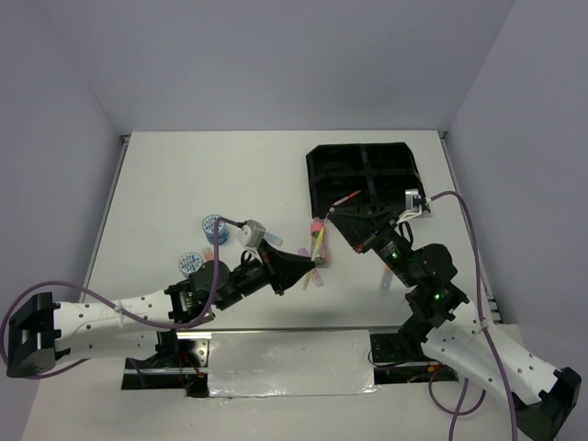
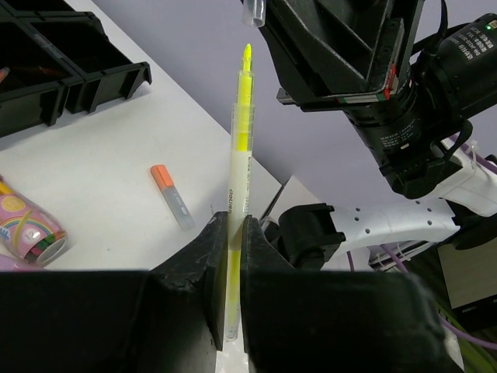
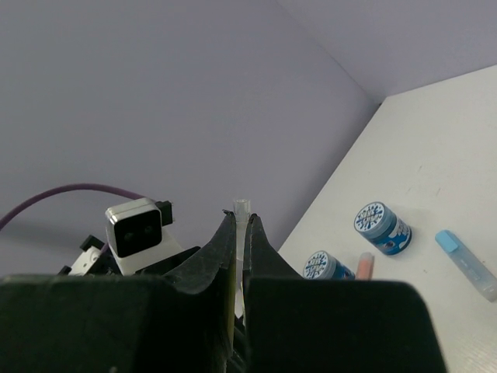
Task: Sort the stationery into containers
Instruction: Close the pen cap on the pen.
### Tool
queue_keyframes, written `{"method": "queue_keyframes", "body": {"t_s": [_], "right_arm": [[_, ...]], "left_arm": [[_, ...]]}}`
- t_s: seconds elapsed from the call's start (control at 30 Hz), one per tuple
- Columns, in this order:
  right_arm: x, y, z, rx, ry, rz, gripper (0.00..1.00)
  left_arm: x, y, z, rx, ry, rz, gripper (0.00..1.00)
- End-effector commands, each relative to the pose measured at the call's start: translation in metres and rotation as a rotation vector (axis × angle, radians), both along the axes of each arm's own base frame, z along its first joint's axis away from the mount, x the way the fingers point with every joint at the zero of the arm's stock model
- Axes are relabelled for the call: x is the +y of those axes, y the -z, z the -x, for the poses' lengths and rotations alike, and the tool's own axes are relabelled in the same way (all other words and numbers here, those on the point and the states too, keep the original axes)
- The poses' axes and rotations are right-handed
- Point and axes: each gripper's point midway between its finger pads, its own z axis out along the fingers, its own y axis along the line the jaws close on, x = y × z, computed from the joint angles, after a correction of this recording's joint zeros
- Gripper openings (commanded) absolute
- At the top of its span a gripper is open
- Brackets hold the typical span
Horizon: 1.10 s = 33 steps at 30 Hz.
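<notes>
My left gripper [image 2: 231, 221] is shut on a thin yellow pen [image 2: 239, 155], which stands upright with its bare tip up. Just above that tip, my right gripper [image 3: 241, 219] is shut on the pen's clear cap [image 3: 241, 208]. From above, the two grippers [image 1: 312, 260] [image 1: 333, 218] meet just in front of the black tray [image 1: 322, 170], whose compartments hold an orange pen [image 1: 347, 197]. Two blue-white jars [image 1: 213, 226] [image 1: 190, 264] sit left of my left arm. A pink-capped clear tube of colourful things lies close under the left gripper.
A short orange-capped marker [image 2: 172, 196] lies on the table beside my right arm. A blue marker [image 3: 464, 263] and a pale orange item [image 3: 366, 266] lie near the jars. Purplish-grey walls close in the table on three sides.
</notes>
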Motion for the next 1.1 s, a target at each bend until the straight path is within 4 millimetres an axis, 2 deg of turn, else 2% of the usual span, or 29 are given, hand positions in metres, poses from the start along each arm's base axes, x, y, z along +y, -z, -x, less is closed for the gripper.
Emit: {"method": "queue_keyframes", "body": {"t_s": [0.0, 0.5, 0.8, 0.97, 1.07], "right_arm": [[0.004, -0.013, 0.006, -0.056, -0.024, -0.014, 0.00], [0.006, -0.008, 0.009, -0.050, -0.041, -0.005, 0.00], [-0.001, -0.017, 0.005, -0.061, 0.011, 0.013, 0.00], [-0.002, -0.030, 0.006, -0.088, 0.015, 0.016, 0.00], [-0.001, -0.029, 0.006, -0.084, 0.012, 0.016, 0.00]], "left_arm": [[-0.002, -0.031, 0.001, -0.024, 0.020, 0.107, 0.00], [-0.003, -0.028, -0.001, -0.014, 0.023, 0.108, 0.00], [-0.006, -0.022, 0.000, -0.004, 0.039, 0.104, 0.00], [-0.006, -0.020, 0.001, 0.005, 0.045, 0.108, 0.00], [-0.005, -0.021, 0.001, 0.002, 0.044, 0.106, 0.00]]}}
